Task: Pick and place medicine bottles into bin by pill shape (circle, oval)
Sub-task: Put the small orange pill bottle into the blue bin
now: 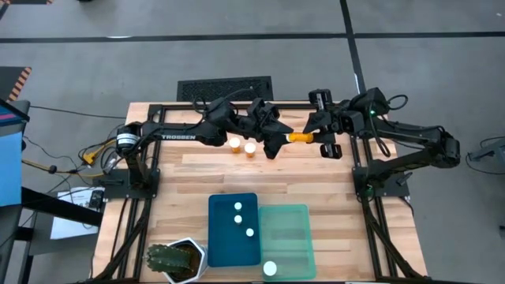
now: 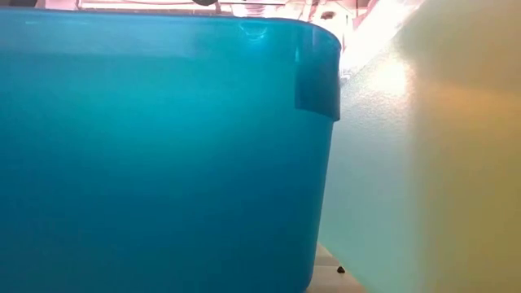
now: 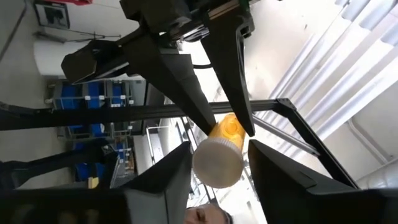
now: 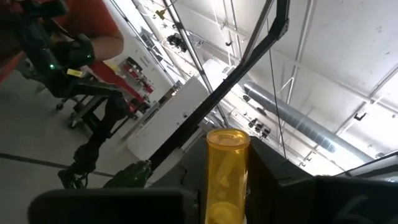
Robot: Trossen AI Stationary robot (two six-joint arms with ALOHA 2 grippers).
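Observation:
An orange medicine bottle [image 1: 298,136] hangs level above the table's far middle, between my two grippers. My right gripper [image 1: 310,136] is shut on it. My left gripper [image 3: 217,180] is open, with a finger on either side of the bottle's white cap [image 3: 217,163]. Two more bottles [image 1: 234,143] [image 1: 250,147] stand upright on the wood under the left arm. The dark blue bin [image 1: 233,246] holds three white-capped bottles [image 1: 238,207]. The mint green bin [image 1: 293,237] holds one [image 1: 270,268]. My right gripper pinches the bottle's orange body [image 3: 229,127] near the base between its two fingers [image 3: 244,112], coming from the table's right. The bottle is lifted clear of the table, lying about level with its cap toward the left gripper. My left gripper's fingers [image 3: 168,180] stand close beside the cap; I cannot tell whether they touch it.
A spiky green plant in a white pot [image 1: 175,259] stands at the near left corner beside the blue bin. The low view is filled by the blue bin's wall [image 2: 155,155] and the green bin's wall [image 2: 423,163]. A person's sleeve [image 4: 93,25] shows beyond the table.

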